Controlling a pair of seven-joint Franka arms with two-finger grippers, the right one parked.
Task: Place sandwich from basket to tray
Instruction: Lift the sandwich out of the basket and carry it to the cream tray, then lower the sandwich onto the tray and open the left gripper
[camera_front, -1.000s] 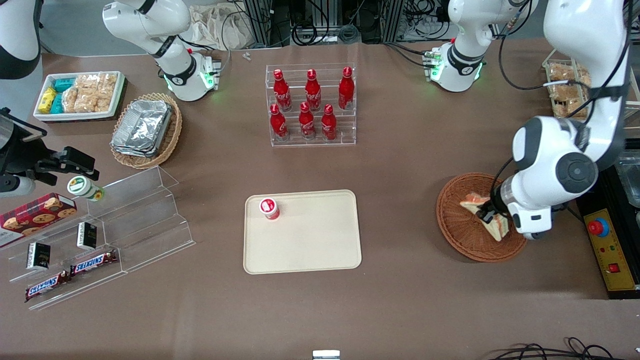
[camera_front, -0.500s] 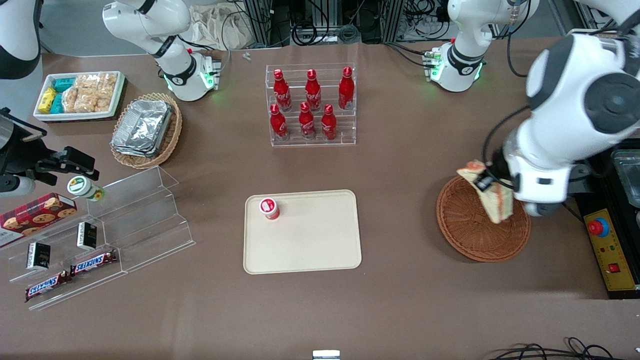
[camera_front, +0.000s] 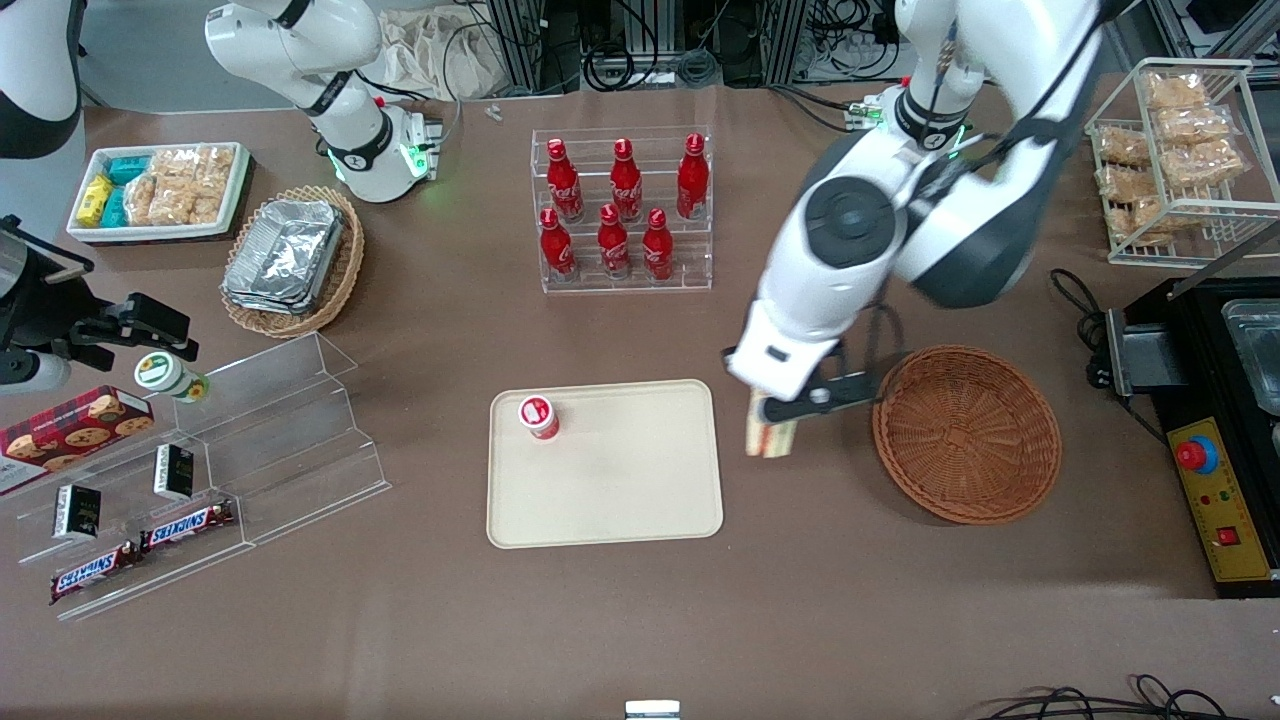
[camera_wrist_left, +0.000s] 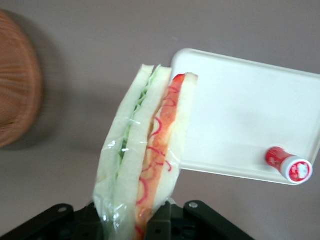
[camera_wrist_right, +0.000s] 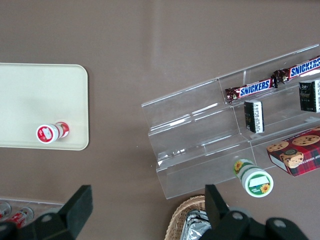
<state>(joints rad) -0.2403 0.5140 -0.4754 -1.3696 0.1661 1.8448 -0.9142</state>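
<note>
Clamped on the sandwich (camera_front: 771, 436), the gripper (camera_front: 783, 408) hangs between basket (camera_front: 967, 433) and tray (camera_front: 604, 463).

Jaws pinch the wedge's wide end, so it hangs with its long axis pointing down at the table, red and green filling showing along the edge in the wrist view. It is clear of the basket, which sits empty toward the working arm's end, and hangs just beside the tray's short edge, not yet over it. Judging from this, the carry needs to run on sideways toward the parked arm's end before lowering. A small red-capped bottle (camera_front: 538, 416) stands on the tray's corner nearest that end, well apart from the sandwich.
</note>
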